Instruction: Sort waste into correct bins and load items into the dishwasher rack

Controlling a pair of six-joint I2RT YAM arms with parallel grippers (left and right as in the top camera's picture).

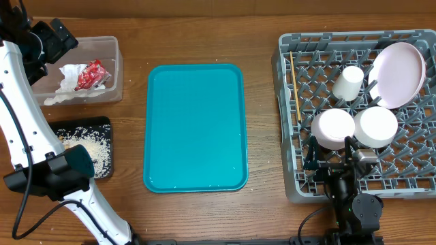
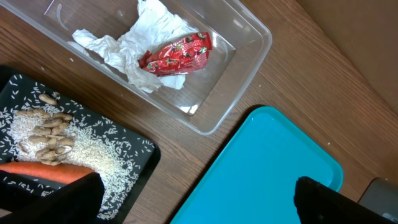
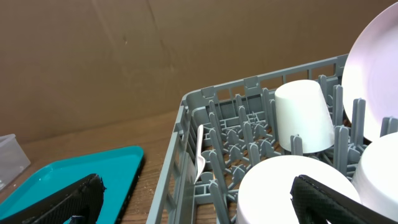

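Note:
The clear tub (image 1: 116, 68) at the far left holds crumpled white napkins (image 2: 134, 46) and a red wrapper (image 2: 177, 55). The black tray (image 1: 102, 122) in front of it holds rice (image 2: 93, 146), food scraps (image 2: 53, 134) and an orange carrot (image 2: 43, 171). The grey rack (image 1: 289, 184) holds a pale plate (image 1: 398, 71), a white cup (image 1: 349, 83), two white bowls (image 1: 334, 128) (image 1: 377, 126), a wooden stick (image 1: 296, 85) and a white spoon (image 3: 199, 158). My left gripper (image 1: 54, 37) (image 2: 199, 205) is open and empty, high by the tub. My right gripper (image 1: 334, 160) (image 3: 199, 199) is open and empty over the rack's front left corner.
A teal serving tray (image 1: 195, 129) lies between the bins and the rack, with nothing on it. The left arm's white links run along the table's left edge beside the black tray. A brown wall stands behind the table.

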